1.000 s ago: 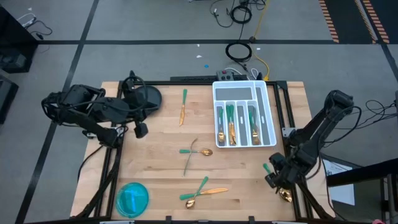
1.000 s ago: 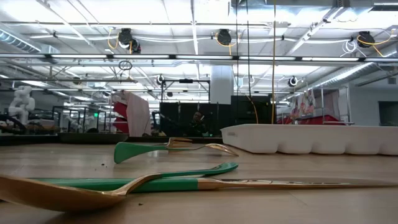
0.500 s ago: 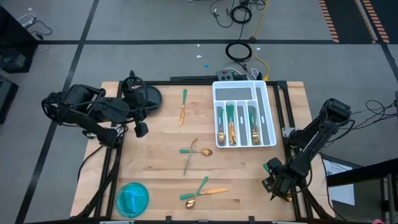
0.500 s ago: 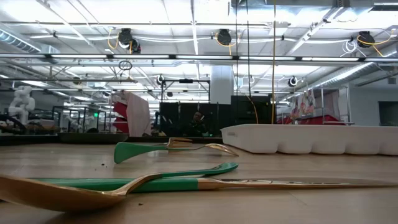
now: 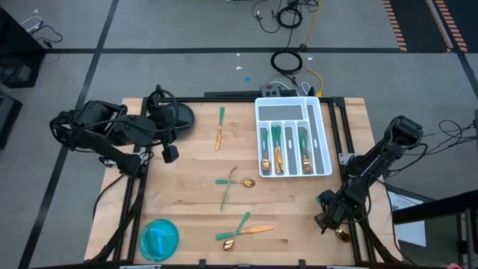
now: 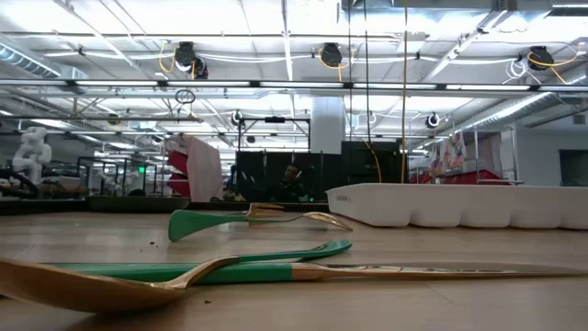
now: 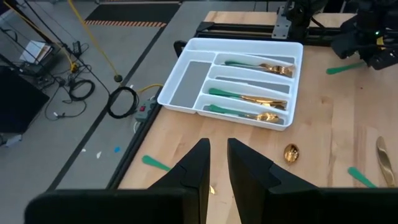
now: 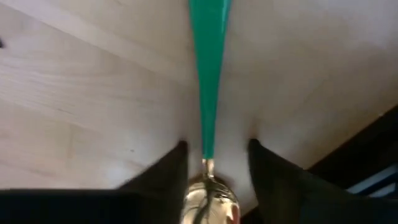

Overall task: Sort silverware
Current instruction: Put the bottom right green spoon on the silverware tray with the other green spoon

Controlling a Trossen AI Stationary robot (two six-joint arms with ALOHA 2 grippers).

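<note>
While the left gripper [image 5: 170,153] waits over the table's [image 5: 194,202] far left part, beside a dark round object [image 5: 176,118], we see its fingers [image 7: 198,167] nearly pressed together with only a slim gap between them and nothing held. The right gripper [image 5: 331,217] is down at the table's near right corner, astride a spoon [image 8: 208,106] whose teal handle runs up between the two dark fingers [image 8: 171,167] and whose gold bowl lies just at the fingertips; the fingers stand either side of the neck with a little wood showing on each side, so we cannot tell whether they are yet pinching it. From above, that spoon's gold head [image 5: 343,235] shows at the table's edge just past the gripper. The white compartment tray [image 5: 292,107] sits at the far right of the table, with gold-headed, teal-handled pieces lying in three of its long slots. Loose silverware remains on the wood: a knife [image 5: 220,128] left of the tray, a crossed spoon and fork [image 5: 234,184] at the centre, and another crossed pair [image 5: 243,230] near the front edge. A blue round bowl [image 5: 160,238] stands at the near left corner.
</note>
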